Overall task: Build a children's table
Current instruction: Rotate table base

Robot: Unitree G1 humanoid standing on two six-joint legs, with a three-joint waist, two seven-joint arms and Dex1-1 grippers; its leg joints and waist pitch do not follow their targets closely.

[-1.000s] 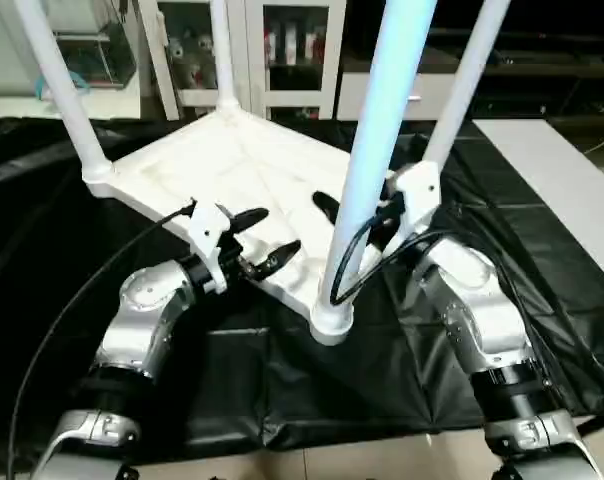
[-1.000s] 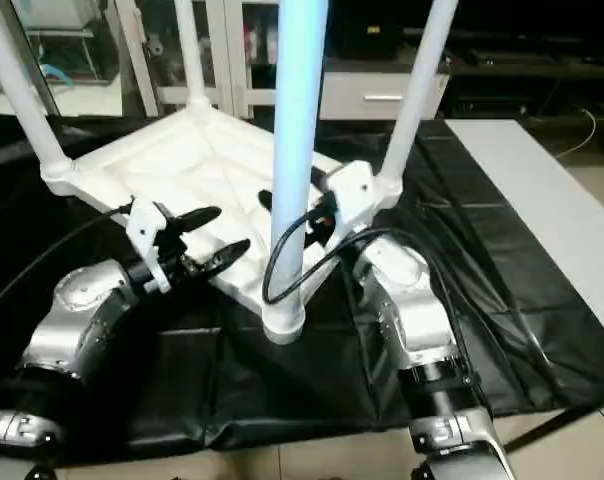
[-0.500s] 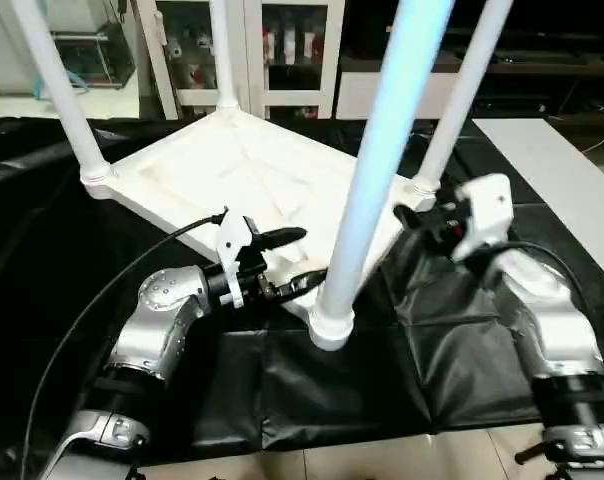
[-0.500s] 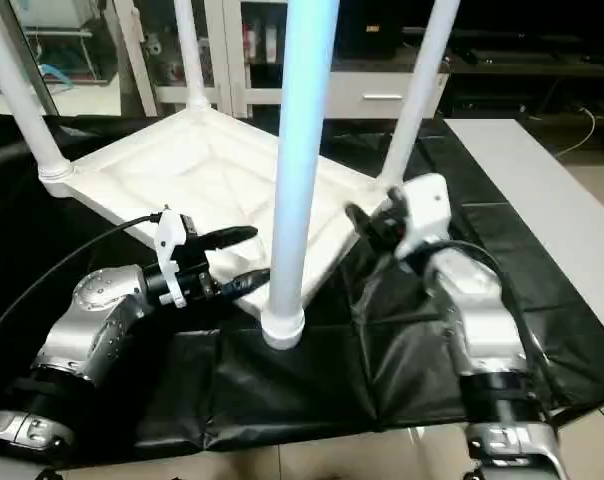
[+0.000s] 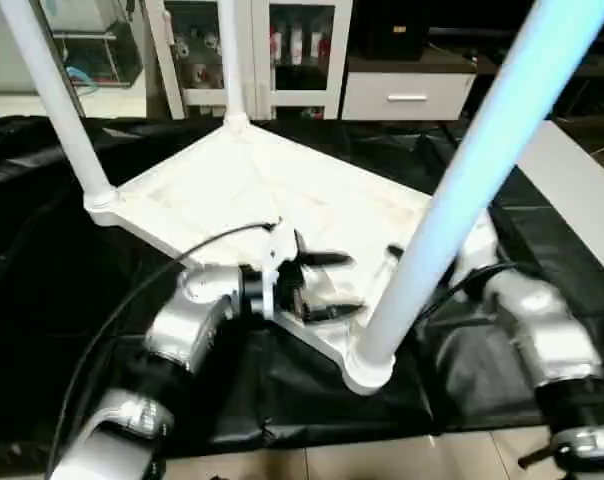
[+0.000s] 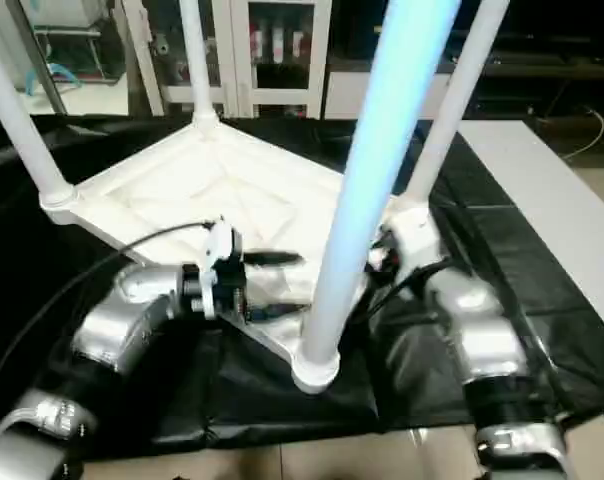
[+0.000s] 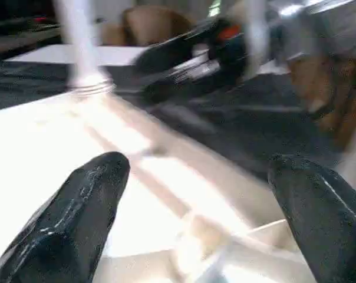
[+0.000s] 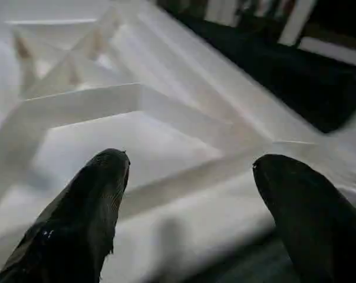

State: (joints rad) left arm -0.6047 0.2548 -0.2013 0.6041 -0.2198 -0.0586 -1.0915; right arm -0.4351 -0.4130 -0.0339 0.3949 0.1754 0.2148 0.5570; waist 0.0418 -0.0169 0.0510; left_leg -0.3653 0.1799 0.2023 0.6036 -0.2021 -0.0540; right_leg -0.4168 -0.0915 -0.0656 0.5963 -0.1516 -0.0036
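Observation:
The children's table lies upside down on black cloth, ribbed underside up, with its legs standing in the corner sockets. The near leg rises close in front of me from the near corner socket. My left gripper is open at the near edge, both fingers inside the rim. In the left wrist view its fingers stand wide apart over the white underside. My right gripper sits partly behind the near leg at the table's right edge. Its fingers are open over the X ribs.
Black cloth covers the floor around the table. White glass-door cabinets stand behind it, and a pale mat lies to the right. A black cable loops from my left wrist.
My left gripper has moved right along the near edge toward the near corner. My right gripper has come back in from the right to the table's edge. The table has also shifted.

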